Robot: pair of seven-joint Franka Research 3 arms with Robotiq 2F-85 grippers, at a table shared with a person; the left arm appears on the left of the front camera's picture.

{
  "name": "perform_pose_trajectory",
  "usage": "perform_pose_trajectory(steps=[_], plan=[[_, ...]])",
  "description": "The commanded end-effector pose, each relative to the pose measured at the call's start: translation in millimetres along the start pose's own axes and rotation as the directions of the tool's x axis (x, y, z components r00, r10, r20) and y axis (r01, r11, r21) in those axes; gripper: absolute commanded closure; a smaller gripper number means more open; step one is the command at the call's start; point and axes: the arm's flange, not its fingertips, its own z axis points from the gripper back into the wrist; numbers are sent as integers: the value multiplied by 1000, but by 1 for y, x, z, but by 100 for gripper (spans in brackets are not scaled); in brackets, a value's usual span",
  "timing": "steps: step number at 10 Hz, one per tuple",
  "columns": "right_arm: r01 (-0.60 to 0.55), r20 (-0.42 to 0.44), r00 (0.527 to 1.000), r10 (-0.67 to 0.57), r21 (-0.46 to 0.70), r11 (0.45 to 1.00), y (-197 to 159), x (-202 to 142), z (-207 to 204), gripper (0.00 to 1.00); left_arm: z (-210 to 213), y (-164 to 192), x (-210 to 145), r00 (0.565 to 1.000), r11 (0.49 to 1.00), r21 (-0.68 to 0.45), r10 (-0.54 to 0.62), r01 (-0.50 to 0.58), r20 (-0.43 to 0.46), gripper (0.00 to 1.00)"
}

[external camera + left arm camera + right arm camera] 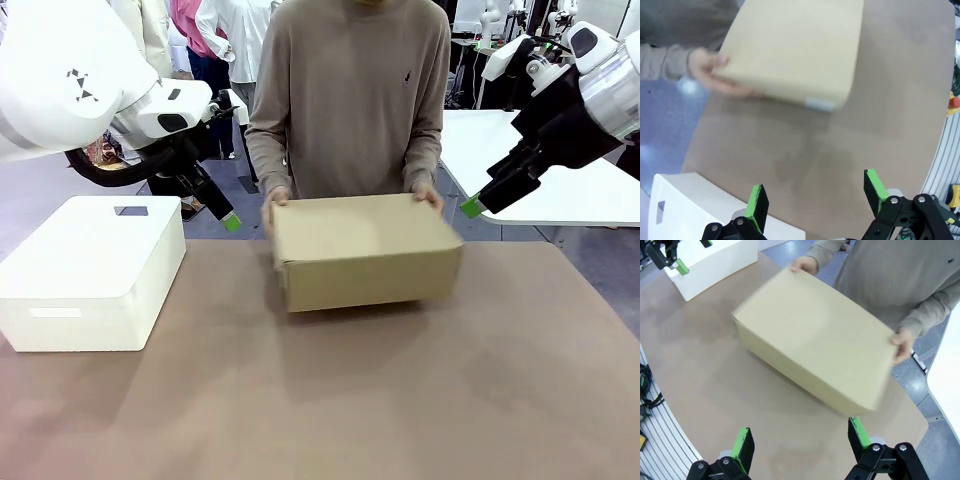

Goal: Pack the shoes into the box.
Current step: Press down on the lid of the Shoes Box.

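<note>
Centre of the front view, slightly above mid-frame: the box (365,250), tan cardboard w/ lid closed, is being held just above the brown table (330,400), its near-left corner looking slightly raised and blurred. A person in a grey-brown sweater is standing behind it at top centre, gripping both far corners: one hand (275,203) at the box's upper-left corner, the other hand (428,193) at its upper-right corner. Shoes can't be told from any view, since the lid is shut.

Left side of the frame: a white lidded bin (92,272) is resting on the table, well apart from the box. Just above the bin's upper-right edge, the left gripper (222,212) is hanging over the table's far edge, pincer released and grasping nothing. In the left wrist view its green pads (757,207) are standing wide apart at the bottom, w/ the box in the upper centre and the bin's corner at lower left.

Right side of the front view, upper part: the right gripper (478,203) is hovering near the box's upper-right corner, apart from it, pincer also released and empty. In the right wrist view its fingers (743,446) are spreading wide at the bottom edge, the box filling mid-frame above them.
</note>
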Motion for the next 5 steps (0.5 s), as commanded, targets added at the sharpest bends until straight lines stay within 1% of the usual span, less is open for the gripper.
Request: perform_pose_trajectory(steps=[1, 5], plan=[[16, -12, 1000, -16, -11, 1000, 2, 0, 0, 0, 0, -2, -4, 1000, 1000, 6, 12, -12, 5, 0], [16, -12, 1000, -16, -11, 1000, 2, 0, 0, 0, 0, -2, -4, 1000, 1000, 6, 12, -12, 5, 0]])
